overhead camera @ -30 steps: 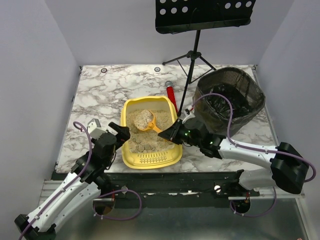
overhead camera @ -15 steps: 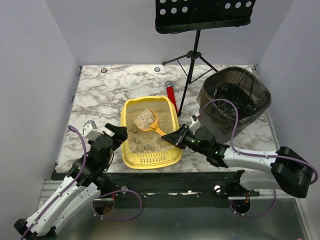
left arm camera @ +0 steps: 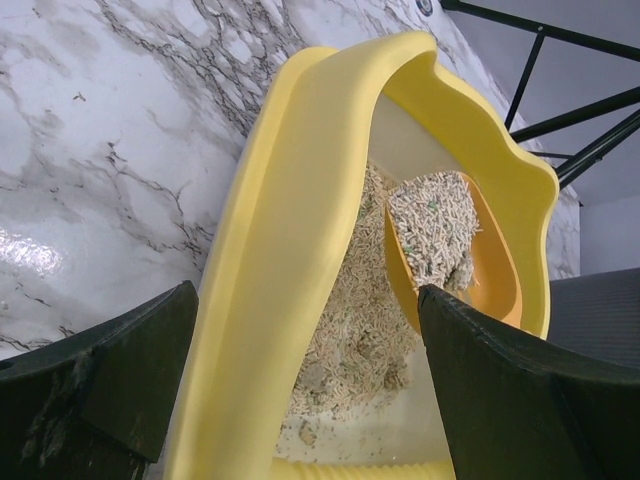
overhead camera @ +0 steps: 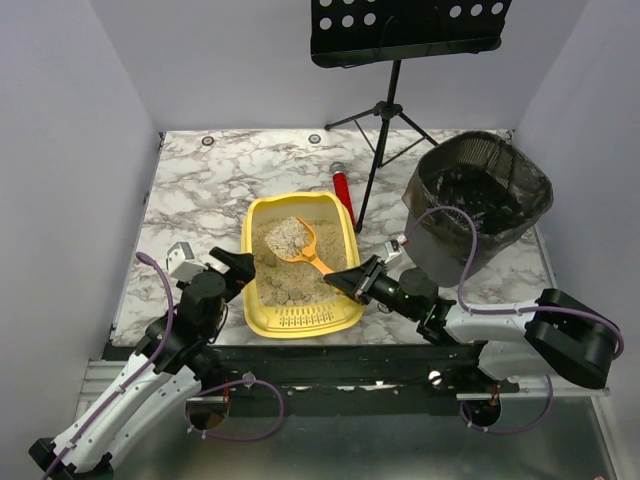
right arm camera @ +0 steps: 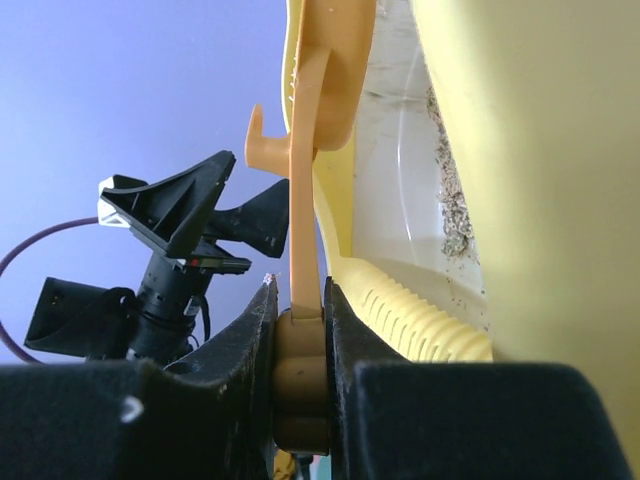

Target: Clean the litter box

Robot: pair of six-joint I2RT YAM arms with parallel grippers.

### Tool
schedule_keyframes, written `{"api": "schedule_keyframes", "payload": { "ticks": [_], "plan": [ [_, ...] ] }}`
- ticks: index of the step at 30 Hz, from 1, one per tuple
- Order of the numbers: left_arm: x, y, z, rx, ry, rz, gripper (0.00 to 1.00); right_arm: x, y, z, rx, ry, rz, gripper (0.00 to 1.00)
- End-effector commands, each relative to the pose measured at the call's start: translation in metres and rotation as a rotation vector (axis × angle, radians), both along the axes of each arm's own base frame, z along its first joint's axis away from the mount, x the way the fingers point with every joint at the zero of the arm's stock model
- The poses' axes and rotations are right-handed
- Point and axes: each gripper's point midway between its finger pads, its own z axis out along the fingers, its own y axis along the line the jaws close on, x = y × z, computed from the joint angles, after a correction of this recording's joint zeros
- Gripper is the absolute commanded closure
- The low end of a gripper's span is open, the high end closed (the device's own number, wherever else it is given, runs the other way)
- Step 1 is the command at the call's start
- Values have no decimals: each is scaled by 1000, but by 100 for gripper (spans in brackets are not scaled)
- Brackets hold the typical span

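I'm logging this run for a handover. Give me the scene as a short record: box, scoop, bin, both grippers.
litter box: centre, holds litter
scoop: heaped with litter, over the box's far half, handle toward the right arm
right gripper: shut on the scoop handle
left gripper: open, astride the box's left wall
bin: far right, dark liner, apart from the box
stage: load on the scoop, not yet at the bin

A black mesh bin (overhead camera: 500, 240) sits on a white marble table (overhead camera: 200, 200). A red stick (overhead camera: 343, 192) lies by a black music stand (overhead camera: 405, 25).
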Motion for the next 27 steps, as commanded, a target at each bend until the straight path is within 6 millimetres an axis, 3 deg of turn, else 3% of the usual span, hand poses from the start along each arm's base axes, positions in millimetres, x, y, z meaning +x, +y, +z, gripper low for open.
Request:
{"api": "schedule_keyframes", "payload": {
  "ticks": [1,3,7,9,11,14,15,16,17,18,19,21,22,24,27],
  "plan": [
    [1,-1,-1,-1,-12,-6,1,2,-12,10,129,35,-58,99],
    [1,-1,-2,6,-10,-10,1,3,-16,-1,90,54,-74,99],
    [0,-1,-6,13,-1,-10,1,5,-1,12,91,3,-41,99],
    [1,-1,-7,14,1,-12,1,-5,-4,23,160,-31,-7,99],
    [1,-3,-7,14,0,-22,1,-4,-18,12,159,9,-56,99],
    [2,-5,-7,14,-1,-26,1,-1,-6,5,58,1,-35,99],
    [2,-5,-7,16,0,-26,1,-5,2,15,68,-24,9,99],
    [1,-4,-8,23,8,-25,1,-8,2,13,69,-22,23,99],
    [1,-3,-7,24,9,-18,1,-10,-4,16,97,-25,15,99],
    [1,-2,-7,27,9,-14,1,-8,-18,-1,81,9,-45,99],
    [1,-2,-6,24,5,-14,1,-6,-22,0,96,22,-69,99],
    [2,-3,-7,20,-1,-19,1,-11,-11,-2,52,13,-16,99],
    [2,-4,-7,18,-2,-22,1,-11,3,16,56,-36,30,99],
    [2,-5,-7,22,0,-27,1,-23,8,14,58,-37,102,99],
    [1,-3,-8,32,10,-24,1,-15,-18,-2,81,3,-23,99]
  ]
}}
